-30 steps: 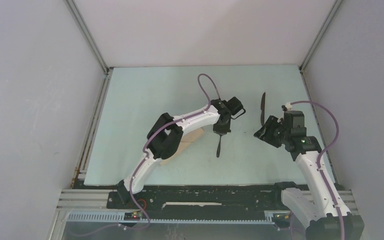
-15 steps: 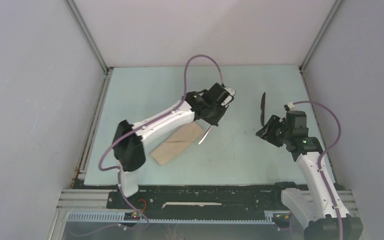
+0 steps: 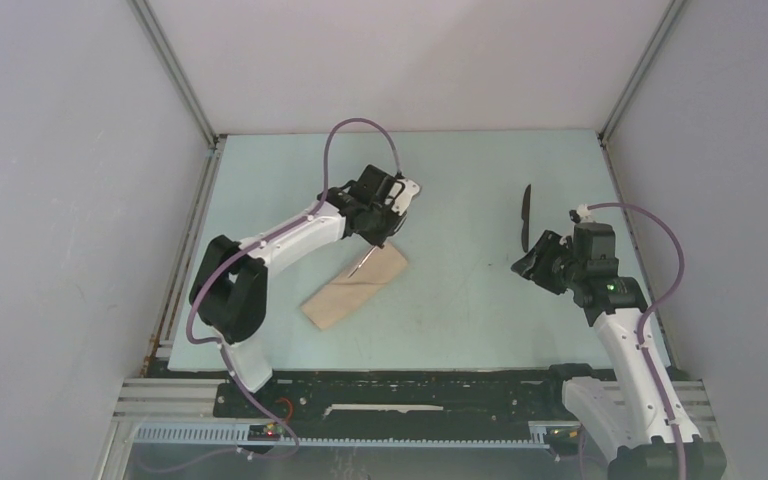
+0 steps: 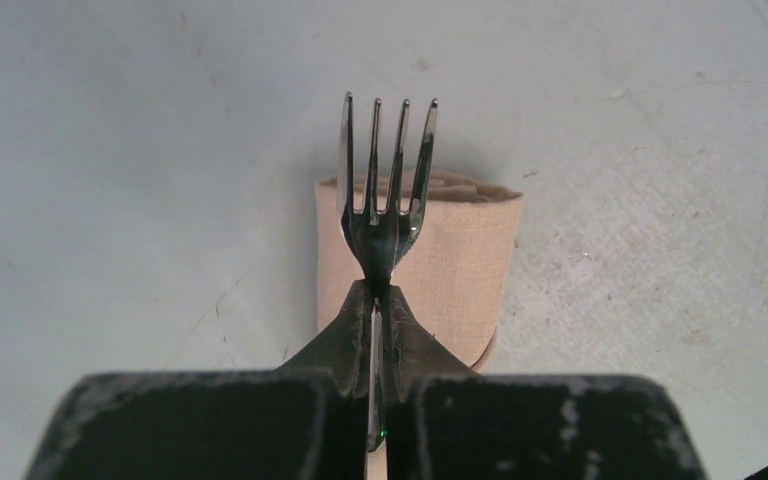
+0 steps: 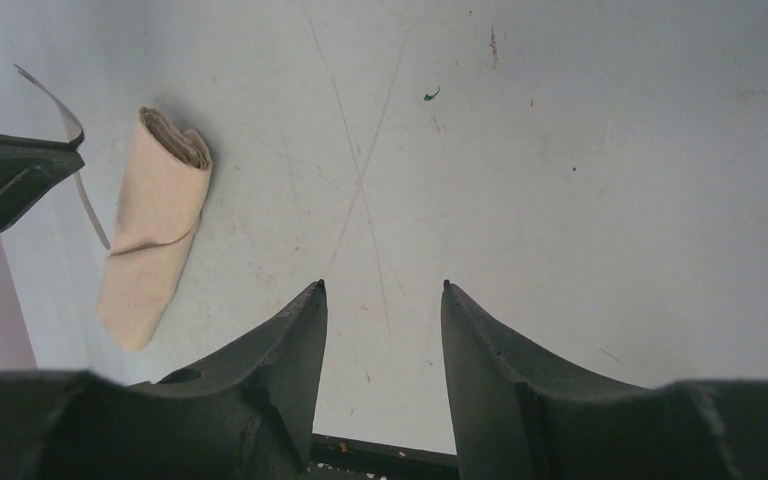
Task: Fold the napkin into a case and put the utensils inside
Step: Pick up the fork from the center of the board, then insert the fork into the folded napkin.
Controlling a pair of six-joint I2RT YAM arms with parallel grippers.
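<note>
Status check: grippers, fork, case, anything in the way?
Left gripper shut on fork, tines at the case end. Right gripper open, empty. Knife lies apart, not in case. Nothing blocking.

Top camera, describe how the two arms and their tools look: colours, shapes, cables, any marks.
Both the left arm and right arm have white shells with bulky black joints. A mauve cable loops along each. The right arm shows a small green light near its wrist. The left tool and right tool are matt black wedges tapering to points, with pale scuffs.
</note>
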